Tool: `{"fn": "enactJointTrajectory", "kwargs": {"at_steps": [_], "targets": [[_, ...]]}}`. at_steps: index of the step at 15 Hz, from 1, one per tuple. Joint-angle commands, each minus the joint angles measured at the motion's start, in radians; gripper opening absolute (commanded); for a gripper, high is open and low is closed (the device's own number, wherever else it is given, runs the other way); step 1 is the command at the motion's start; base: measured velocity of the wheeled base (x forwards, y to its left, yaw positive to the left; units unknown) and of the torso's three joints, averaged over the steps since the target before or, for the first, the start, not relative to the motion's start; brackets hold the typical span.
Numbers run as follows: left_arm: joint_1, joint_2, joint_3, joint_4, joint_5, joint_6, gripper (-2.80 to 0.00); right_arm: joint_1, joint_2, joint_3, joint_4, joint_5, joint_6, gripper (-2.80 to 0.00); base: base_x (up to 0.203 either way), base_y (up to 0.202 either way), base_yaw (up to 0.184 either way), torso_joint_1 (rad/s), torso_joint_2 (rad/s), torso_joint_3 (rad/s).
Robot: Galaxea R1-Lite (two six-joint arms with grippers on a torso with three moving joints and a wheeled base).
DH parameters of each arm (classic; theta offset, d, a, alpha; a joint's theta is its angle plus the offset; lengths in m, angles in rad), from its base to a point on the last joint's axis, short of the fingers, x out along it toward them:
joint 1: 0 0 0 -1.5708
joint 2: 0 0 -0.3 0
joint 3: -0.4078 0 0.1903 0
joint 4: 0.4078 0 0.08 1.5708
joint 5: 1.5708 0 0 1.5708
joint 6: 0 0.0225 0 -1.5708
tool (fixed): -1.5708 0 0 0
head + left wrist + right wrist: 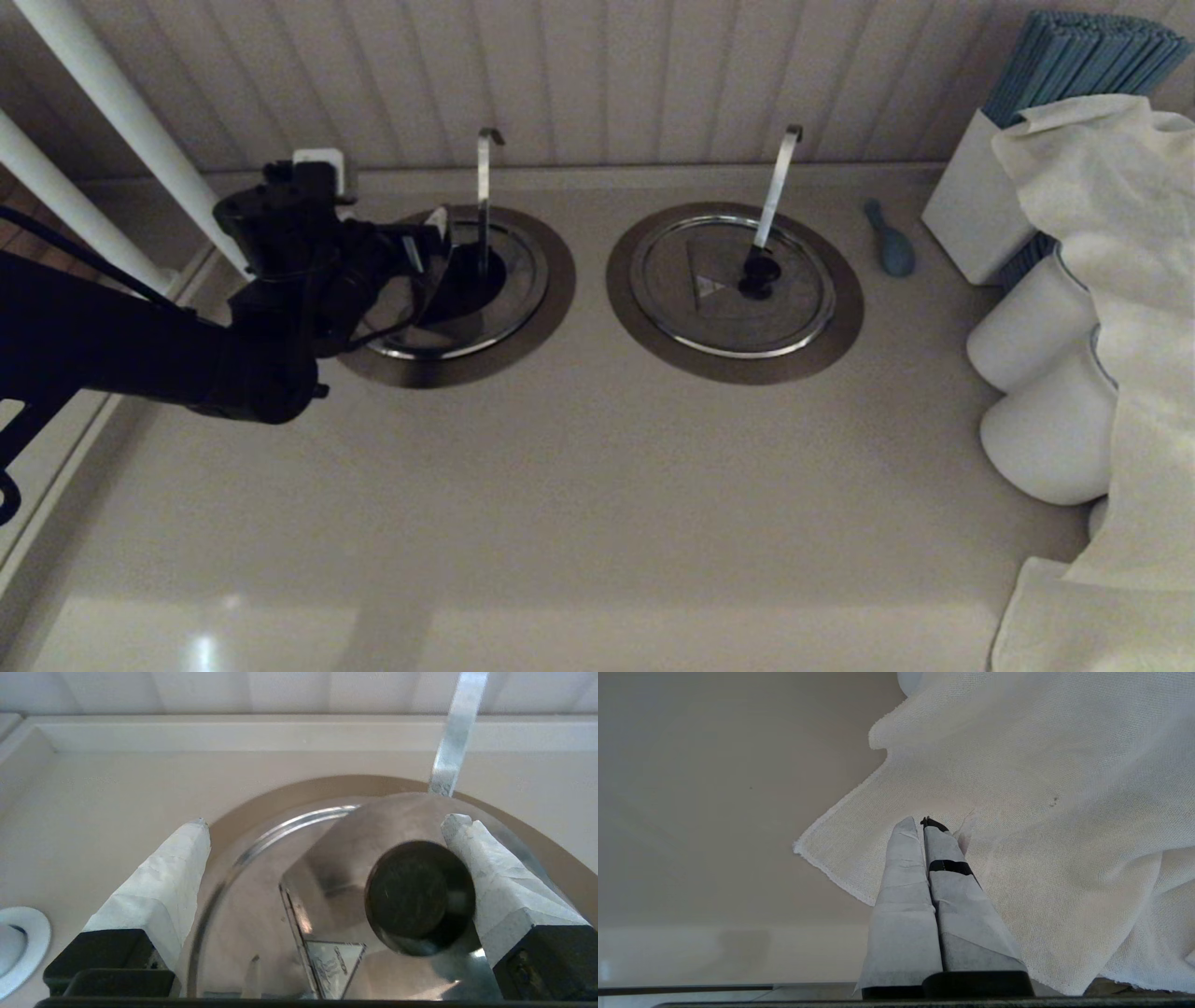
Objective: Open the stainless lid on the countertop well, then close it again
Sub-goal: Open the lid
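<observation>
The left gripper (439,245) reaches in over the countertop well (551,308) at about ten o'clock on the counter (597,485), the one with the thin curl-hooked ladle handle (484,191) standing upright at its far side. Its jaws are spread wide; in the left wrist view one taped finger (486,877) lies against the side of the black knob (416,893) while the other finger (163,882) stands well apart, so nothing is clamped. The stainless lid (261,905) sits in the brown ring collar, with its hinged flap (373,821) tilted up off the rest of the lid and a small triangle mark (334,963) showing beside the hinge line; the head view shows a dark opening (471,280) at the foot of the handle. The twin lid (733,289) at about one o'clock lies flat. The right gripper (920,823) hangs with its fingers pressed together, empty, over a white cloth (1041,812)
</observation>
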State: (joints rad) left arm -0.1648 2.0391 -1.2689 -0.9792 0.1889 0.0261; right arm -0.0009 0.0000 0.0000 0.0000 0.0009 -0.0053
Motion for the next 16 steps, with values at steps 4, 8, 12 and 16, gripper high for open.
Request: {"fn": "enactJointTrajectory", "kwargs": {"at_steps": [4,8,12,16], "targets": [[0.016,-0.009,-0.003,-0.004,0.001,0.002,0.00,-0.001,0.000,0.000,0.000,0.001,-0.001,-2.80,0.000,0.000,0.000,0.000,0.00,0.000],[0.040,-0.022,-0.006,-0.004,0.001,0.002,0.00,-0.001,0.000,0.000,0.000,0.001,-0.001,-2.80,0.000,0.000,0.000,0.000,0.00,0.000],[0.050,-0.030,-0.007,-0.004,0.001,0.002,0.00,-0.001,0.000,0.000,0.000,0.001,-0.001,-2.80,0.000,0.000,0.000,0.000,0.00,0.000],[0.071,-0.031,-0.010,-0.004,0.000,0.002,0.00,-0.001,0.000,0.000,0.000,0.001,-0.001,-2.80,0.000,0.000,0.000,0.000,0.00,0.000]]}}
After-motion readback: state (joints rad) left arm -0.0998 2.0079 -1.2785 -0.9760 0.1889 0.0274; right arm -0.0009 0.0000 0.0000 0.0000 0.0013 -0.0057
